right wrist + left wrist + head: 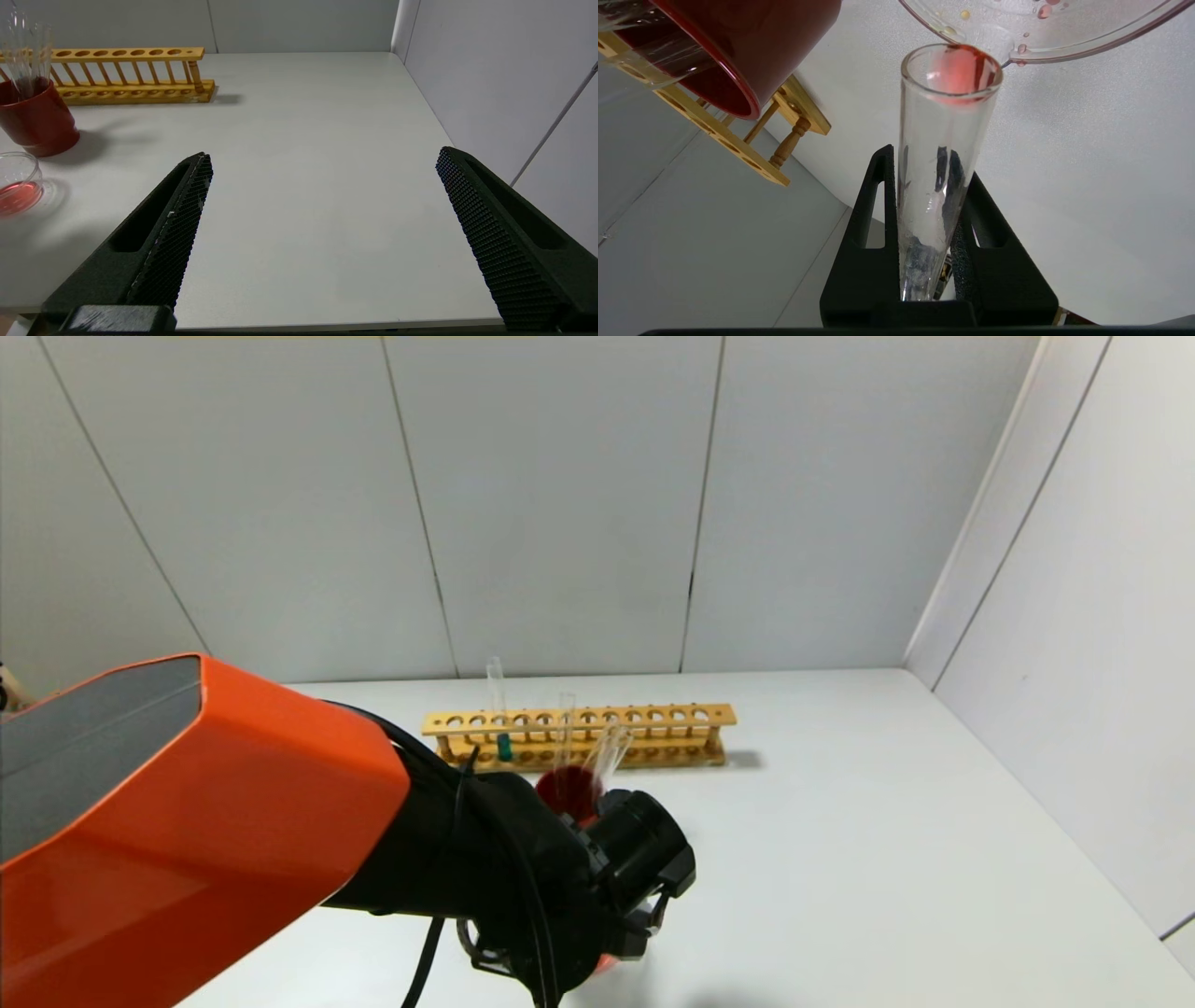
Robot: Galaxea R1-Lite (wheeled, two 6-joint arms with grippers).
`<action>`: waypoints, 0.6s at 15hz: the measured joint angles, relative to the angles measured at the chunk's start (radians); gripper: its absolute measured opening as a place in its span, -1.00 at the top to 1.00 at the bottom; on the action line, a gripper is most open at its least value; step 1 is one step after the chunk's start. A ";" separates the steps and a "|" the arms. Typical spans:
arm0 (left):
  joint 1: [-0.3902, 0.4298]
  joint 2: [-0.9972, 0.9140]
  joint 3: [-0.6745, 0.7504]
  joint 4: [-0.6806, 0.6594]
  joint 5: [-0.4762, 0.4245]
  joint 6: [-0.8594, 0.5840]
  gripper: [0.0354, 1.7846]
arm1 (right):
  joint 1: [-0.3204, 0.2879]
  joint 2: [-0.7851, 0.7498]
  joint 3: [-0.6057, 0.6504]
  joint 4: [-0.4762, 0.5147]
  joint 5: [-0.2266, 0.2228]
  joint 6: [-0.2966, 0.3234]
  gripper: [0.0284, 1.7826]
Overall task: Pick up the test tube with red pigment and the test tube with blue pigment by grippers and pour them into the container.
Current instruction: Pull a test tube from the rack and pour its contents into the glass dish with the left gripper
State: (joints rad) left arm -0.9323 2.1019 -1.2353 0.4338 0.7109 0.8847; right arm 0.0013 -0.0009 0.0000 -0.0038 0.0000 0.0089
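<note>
Red-pigment tube point(945, 154) — mouth at beaker point(1064, 42)

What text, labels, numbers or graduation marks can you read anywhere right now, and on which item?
None: no readable text in any view.
Test tube with red pigment, held tilted in the left end effector: bare glass, no marks.
Container: no graduations visible.
Red cup: plain.
Wooden rack: only holes, no numbers.
Test tube with blue pigment: no label visible.
Right end effector: textured pads, no print.
</note>
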 joint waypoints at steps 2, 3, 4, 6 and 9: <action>-0.001 0.008 -0.004 0.000 0.000 0.000 0.64 | 0.000 0.000 0.000 0.000 0.000 0.000 -0.96; -0.002 0.010 -0.007 0.001 0.000 0.001 0.64 | 0.000 0.000 0.000 0.000 0.000 0.000 -0.96; -0.003 0.014 -0.010 0.001 0.000 0.001 0.64 | 0.000 0.000 0.000 0.000 0.000 0.000 -0.96; -0.005 0.020 -0.016 0.002 0.000 0.001 0.64 | 0.000 0.000 0.000 0.000 0.000 0.000 -0.96; -0.007 0.028 -0.024 0.021 0.003 0.001 0.64 | 0.000 0.000 0.000 0.000 0.000 0.000 -0.96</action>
State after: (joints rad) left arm -0.9389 2.1302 -1.2598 0.4545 0.7138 0.8862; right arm 0.0013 -0.0009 0.0000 -0.0043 0.0000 0.0089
